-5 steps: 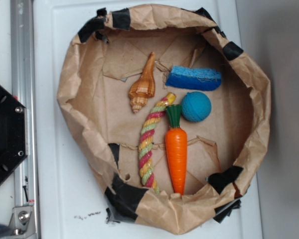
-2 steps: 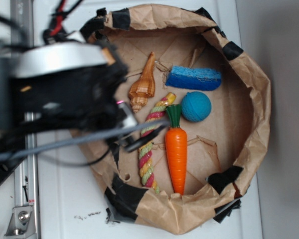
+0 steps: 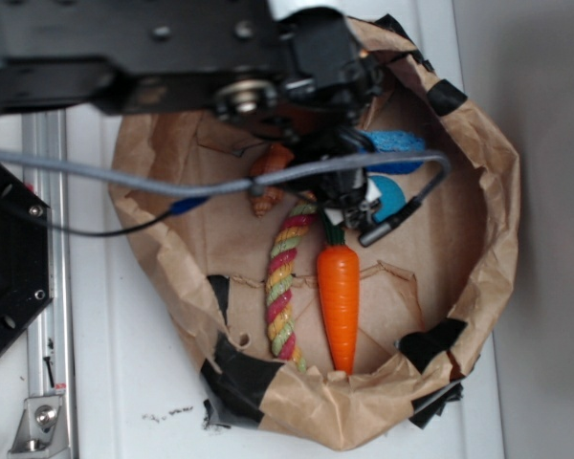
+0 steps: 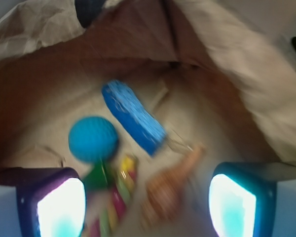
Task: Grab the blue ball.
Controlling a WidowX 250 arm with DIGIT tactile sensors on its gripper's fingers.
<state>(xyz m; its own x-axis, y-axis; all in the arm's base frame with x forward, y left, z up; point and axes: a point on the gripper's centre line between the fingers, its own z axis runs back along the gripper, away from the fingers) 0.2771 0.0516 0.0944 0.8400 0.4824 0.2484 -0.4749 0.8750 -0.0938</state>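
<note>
Inside the paper bag [image 3: 478,191], the blue ball [image 4: 92,138] is seen lying loose beside the blue sponge [image 4: 133,117], just above the carrot [image 3: 339,296] top and rope [image 3: 285,287]. A miss is judged likely: the ball could be nudged and rolled, or the sponge caught instead. The claw [image 4: 147,200] is held wide apart, empty, touching nothing.
</note>
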